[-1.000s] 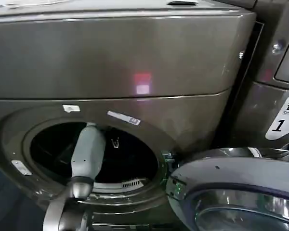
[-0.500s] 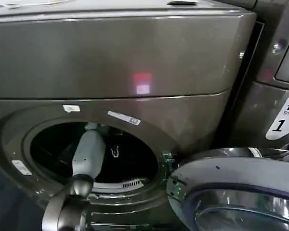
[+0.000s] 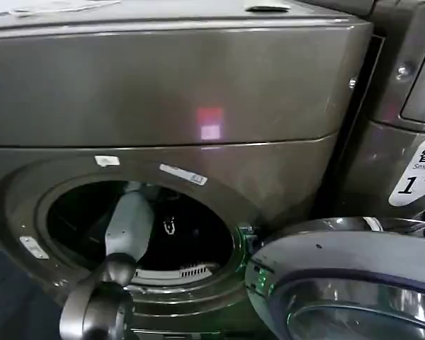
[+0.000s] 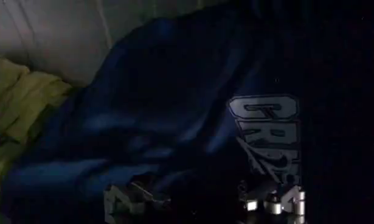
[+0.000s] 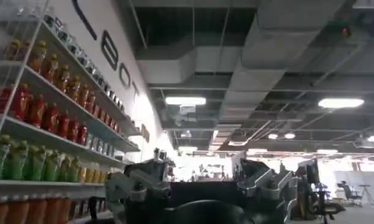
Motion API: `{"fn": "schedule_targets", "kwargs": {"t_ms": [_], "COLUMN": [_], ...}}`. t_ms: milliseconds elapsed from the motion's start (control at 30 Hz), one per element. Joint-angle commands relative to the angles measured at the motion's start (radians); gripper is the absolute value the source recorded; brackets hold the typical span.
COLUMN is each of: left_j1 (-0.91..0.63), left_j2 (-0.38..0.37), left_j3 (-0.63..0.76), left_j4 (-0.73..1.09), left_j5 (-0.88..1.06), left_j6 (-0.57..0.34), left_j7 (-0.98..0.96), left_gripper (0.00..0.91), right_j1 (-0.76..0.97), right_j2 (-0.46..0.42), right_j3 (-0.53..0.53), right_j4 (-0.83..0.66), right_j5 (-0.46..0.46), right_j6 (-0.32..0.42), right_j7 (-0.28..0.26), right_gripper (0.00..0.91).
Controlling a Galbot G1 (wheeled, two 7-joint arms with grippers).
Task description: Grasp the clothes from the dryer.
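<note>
The dryer (image 3: 198,85) is a bronze-grey front loader with a small red light on its panel and its round porthole (image 3: 138,227) open. My left arm (image 3: 127,223) reaches through the porthole into the dark drum. In the left wrist view the clothes lie in a heap: dark navy fabric (image 4: 168,115) with grey lettering, and a yellow-green garment (image 4: 22,97) beside it against the drum wall. My left gripper (image 4: 199,204) hovers just above the navy fabric, open, its fingers (image 4: 123,201) wide apart. My right gripper (image 5: 202,182) is open and holds nothing, pointing out into the room.
The dryer's round door (image 3: 347,283) hangs open at the lower right, close to the porthole rim. A neighbouring machine front with a white "1" sticker (image 3: 414,177) stands to the right. Shelves of bottles (image 5: 47,115) line the room in the right wrist view.
My left arm has shifted slightly at the porthole, its elbow joint coming a little nearer the camera. The door and the machine stand as before.
</note>
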Motion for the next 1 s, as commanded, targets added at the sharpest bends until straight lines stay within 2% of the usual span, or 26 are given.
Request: {"fn": "schedule_targets", "kwargs": {"t_ms": [33,567,700,833,933,1000], "left_j1": [0.014,0.014,0.015,0.047,0.076,0.085], "left_j2": [-0.001,-0.001,-0.004,-0.009,-0.008,-0.009], "left_j3": [0.011,0.012,0.002,-0.011,-0.008,0.014], "left_j4": [-0.016,-0.019,-0.022,-0.131,-0.187,-0.187], "left_j5": [-0.050,-0.093,-0.088,-0.140,-0.289,-0.427], "left_j6": [0.029,0.080,0.076,0.073,0.117,0.180], "left_j7": [0.011,-0.021,-0.112,-0.129,-0.310,-0.541], "left_gripper": [0.000,0.000,0.000,0.000,0.000,0.000], "right_j1": [0.001,0.006,0.006,0.004,0.004,0.005], "right_j2": [-0.003,0.011,0.017,0.016,0.017,0.017], "right_j3": [0.000,-0.013,-0.019,-0.018,-0.022,-0.023], "right_j4": [0.002,0.002,0.010,0.023,0.036,0.041], "right_j5": [0.002,0.005,0.022,0.046,0.056,0.054], "right_j6": [-0.001,-0.003,-0.029,-0.057,-0.083,-0.085], "right_j7": [0.001,0.001,0.006,0.027,0.045,0.044], "right_gripper": [0.907,0.907,0.907,0.907,0.907,0.907]}}
